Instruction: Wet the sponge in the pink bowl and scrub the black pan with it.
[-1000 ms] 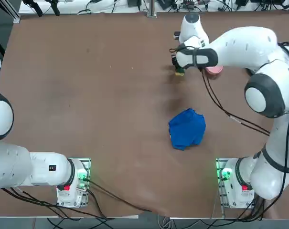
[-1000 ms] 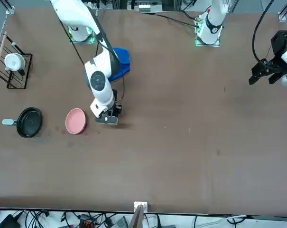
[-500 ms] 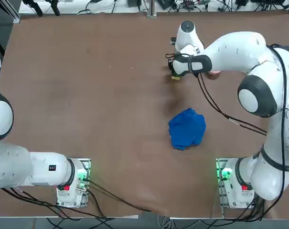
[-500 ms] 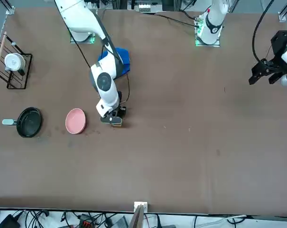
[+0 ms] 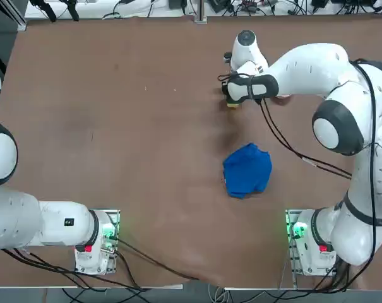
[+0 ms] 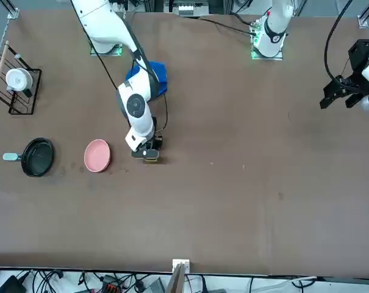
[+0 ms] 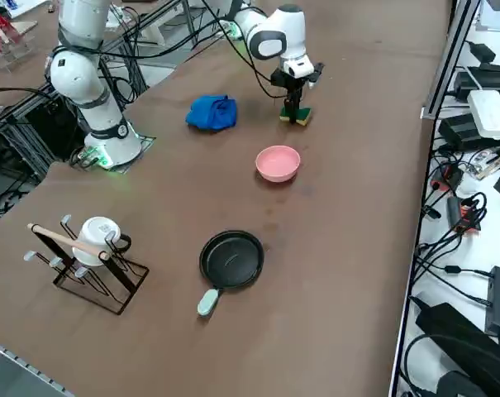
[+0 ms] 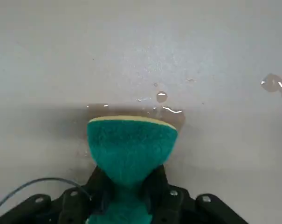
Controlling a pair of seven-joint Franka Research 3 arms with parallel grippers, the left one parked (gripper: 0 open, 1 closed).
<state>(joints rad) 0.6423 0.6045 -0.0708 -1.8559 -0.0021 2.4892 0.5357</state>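
The right gripper [image 8: 127, 196] squeezes the sponge [image 8: 131, 147] tight down on the table, maybe to get a good hold before dipping it in the pink bowl [image 7: 278, 162] nearby.

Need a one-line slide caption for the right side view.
Right gripper squeezes the sponge down on the table beyond the pink bowl, black pan nearer the camera.

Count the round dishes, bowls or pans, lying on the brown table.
2. The small pale-pink bowl sits near the right gripper, which pinches the green-and-yellow sponge. The round black pan lies beyond the bowl, toward the wire rack. None appear hidden.
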